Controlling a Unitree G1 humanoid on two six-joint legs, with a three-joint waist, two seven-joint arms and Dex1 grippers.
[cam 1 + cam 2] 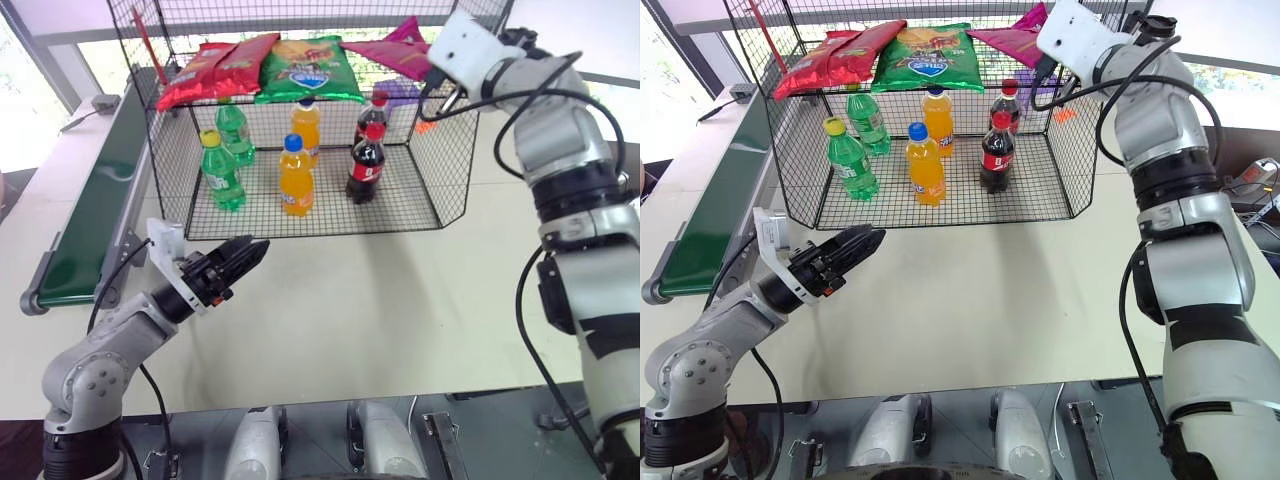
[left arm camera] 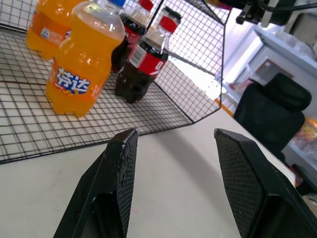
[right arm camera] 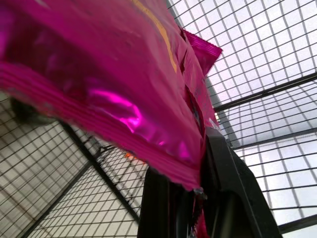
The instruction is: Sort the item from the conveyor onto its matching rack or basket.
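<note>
Snack bag [image 3: 114, 94] pinched in right gripper [image 3: 198, 198], over shelf [image 1: 250, 100]

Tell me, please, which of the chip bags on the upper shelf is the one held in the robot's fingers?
The magenta-pink bag at the shelf's right end: the right gripper is shut on its edge. The two red bags and the green bag lie untouched.

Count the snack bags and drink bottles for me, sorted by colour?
Red chip bags: 2
Green chip bag: 1
Magenta-pink snack bag: 1
Green soda bottles: 2
Orange soda bottles: 2
Dark cola bottles with red caps: 2
Total: 10
</note>
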